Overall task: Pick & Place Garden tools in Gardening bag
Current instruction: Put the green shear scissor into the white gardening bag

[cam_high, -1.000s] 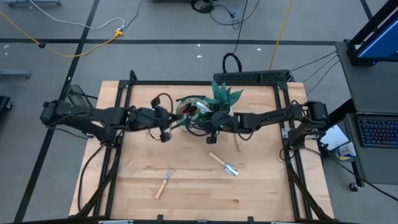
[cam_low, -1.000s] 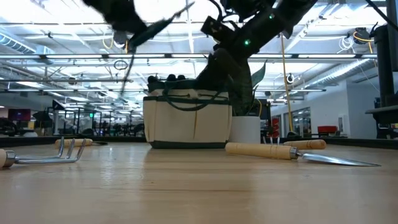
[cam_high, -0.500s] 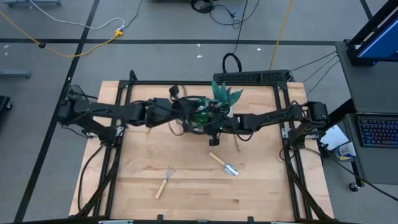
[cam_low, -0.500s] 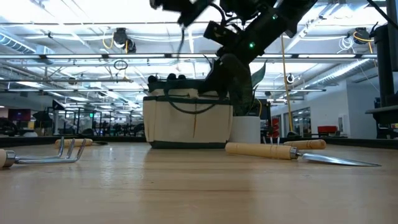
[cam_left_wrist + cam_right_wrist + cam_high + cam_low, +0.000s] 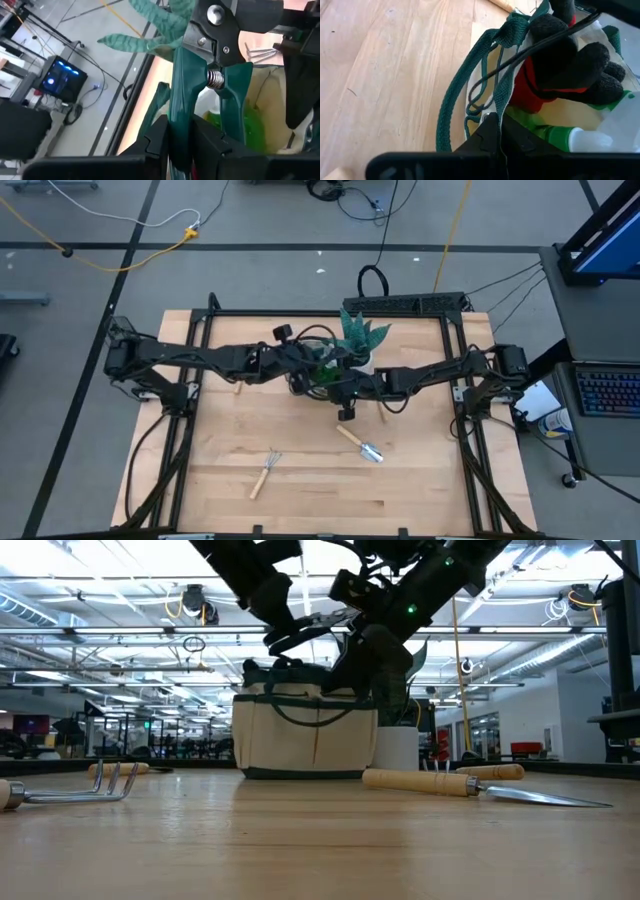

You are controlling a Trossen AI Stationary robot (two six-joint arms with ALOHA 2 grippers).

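The tan gardening bag [image 5: 305, 735] with dark green trim stands mid-table beside the plant, a red-black glove [image 5: 560, 65] and a green spray bottle [image 5: 560, 136] inside it. My left gripper [image 5: 182, 132] reaches in from the table's left and holds green-handled pruning shears [image 5: 200, 75] just above the bag's open top [image 5: 325, 620]. My right gripper [image 5: 501, 131] comes from the table's right and is shut on the bag's rim. In the high view both grippers meet over the bag [image 5: 318, 370], which the arms mostly cover. My left gripper pinches one green handle of the shears [image 5: 179, 120] between its two fingers, near that handle's free end. The fingers lie along the shears, whose pivot and blades point away from the gripper. The shears are lifted clear, slanting above the bag. My right gripper pinches the bag's upper rim [image 5: 501, 107], tan cloth with green trim, between its two fingers. It comes slanting down from the table's right. The bag stands upright with its base on the table.
A teal spiky plant in a white pot [image 5: 360, 335] stands right behind the bag. A rake [image 5: 264, 472] and a trowel [image 5: 360, 445] lie toward the near edge. Two more wooden handles [image 5: 380, 412] [image 5: 238, 387] lie beside the arms. Open tabletop lies near the front.
My left gripper has carried the shears from the table's left toward the bag and now holds them over its open top. The shears have turned about as it moved. The bag and the tools on the table have stayed where they were.
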